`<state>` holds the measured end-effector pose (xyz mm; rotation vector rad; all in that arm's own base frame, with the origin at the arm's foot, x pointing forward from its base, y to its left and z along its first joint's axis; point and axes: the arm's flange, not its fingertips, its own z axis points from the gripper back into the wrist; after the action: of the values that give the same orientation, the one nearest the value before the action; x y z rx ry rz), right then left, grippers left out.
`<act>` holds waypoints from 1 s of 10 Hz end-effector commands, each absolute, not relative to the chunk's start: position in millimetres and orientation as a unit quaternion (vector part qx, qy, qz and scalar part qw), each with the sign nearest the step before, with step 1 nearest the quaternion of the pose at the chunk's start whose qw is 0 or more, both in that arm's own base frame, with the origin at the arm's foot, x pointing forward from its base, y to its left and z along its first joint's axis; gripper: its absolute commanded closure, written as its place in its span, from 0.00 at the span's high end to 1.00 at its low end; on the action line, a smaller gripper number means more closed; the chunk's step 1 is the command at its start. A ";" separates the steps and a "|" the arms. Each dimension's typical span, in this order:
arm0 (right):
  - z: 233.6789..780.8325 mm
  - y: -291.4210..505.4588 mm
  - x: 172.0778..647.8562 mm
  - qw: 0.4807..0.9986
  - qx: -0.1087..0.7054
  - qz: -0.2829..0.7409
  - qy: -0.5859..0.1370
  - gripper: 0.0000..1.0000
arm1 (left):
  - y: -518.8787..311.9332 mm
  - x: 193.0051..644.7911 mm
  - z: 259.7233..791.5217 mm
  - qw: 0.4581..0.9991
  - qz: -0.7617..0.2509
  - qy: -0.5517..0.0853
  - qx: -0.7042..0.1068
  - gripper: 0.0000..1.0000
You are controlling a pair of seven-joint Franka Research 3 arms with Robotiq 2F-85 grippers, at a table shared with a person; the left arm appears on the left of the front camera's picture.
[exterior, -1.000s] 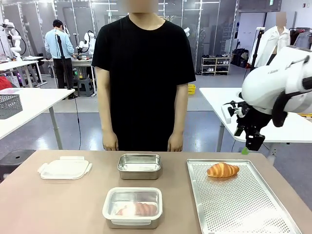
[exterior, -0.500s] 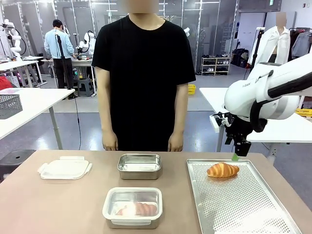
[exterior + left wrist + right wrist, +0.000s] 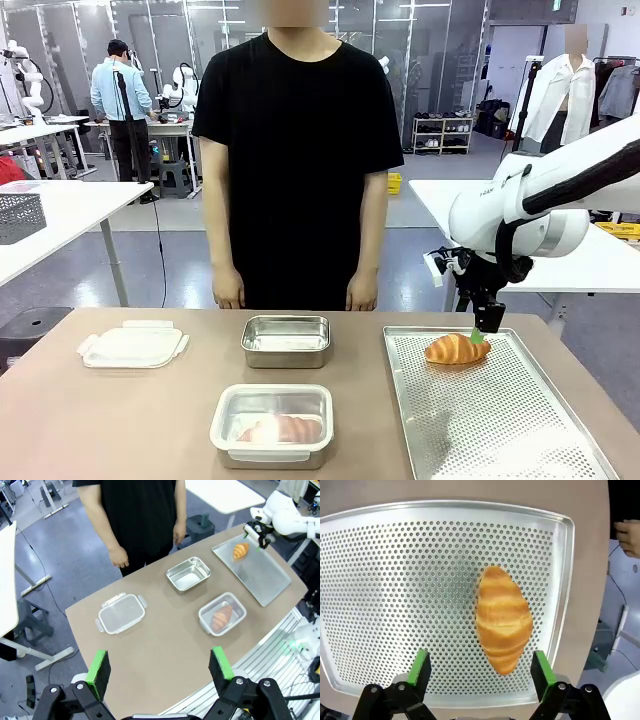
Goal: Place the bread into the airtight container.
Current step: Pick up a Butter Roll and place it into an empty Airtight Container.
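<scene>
I've got the left claw (image 3: 159,672) spread open, high over the table (image 3: 150,645). Right claw (image 3: 480,335), spread too, hangs at the tray (image 3: 480,420) far edge, with bare mesh open on my side. Container (image 3: 271,425) is well to its left. Bread (image 3: 457,348) is just under its fingertips.

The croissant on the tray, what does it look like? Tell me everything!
The croissant is golden-brown with shiny, ridged bands. It is fat in the middle and pointed at both ends. It looks whole and lies flat on the perforated metal tray, near the far edge, toward the person. Nothing else seems to touch it. The right gripper hovers open close above it, not gripping.
</scene>
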<state>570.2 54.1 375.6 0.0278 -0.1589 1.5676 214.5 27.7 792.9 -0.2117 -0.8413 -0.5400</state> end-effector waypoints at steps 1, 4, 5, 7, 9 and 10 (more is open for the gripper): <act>364.3 53.5 585.7 0.703 0.011 0.708 -0.066 1.00 | 27.2 214.6 793.9 0.873 -0.257 -0.403 -0.101 1.00; 343.9 57.5 597.6 0.704 0.025 0.708 -0.039 1.00 | 27.2 214.6 793.9 0.873 -0.257 -0.403 -0.101 1.00; 337.5 57.2 602.4 0.705 0.025 0.708 -0.034 1.00 | 27.2 214.6 793.9 0.873 -0.257 -0.403 -0.101 1.00; 329.2 56.6 610.5 0.710 0.014 0.703 -0.031 1.00 | 27.2 214.6 793.9 0.873 -0.257 -0.403 -0.101 1.00; 318.5 58.7 617.0 0.708 0.016 0.705 -0.027 1.00 | 27.2 214.6 793.9 0.873 -0.257 -0.403 -0.101 1.00; 314.0 58.1 620.6 0.709 0.015 0.704 -0.027 1.00 | 27.2 214.6 793.9 0.873 -0.257 -0.403 -0.101 1.00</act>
<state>611.7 54.7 316.0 0.0487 -0.0709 1.5860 214.5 27.7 792.9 -0.2117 -0.8413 -0.5400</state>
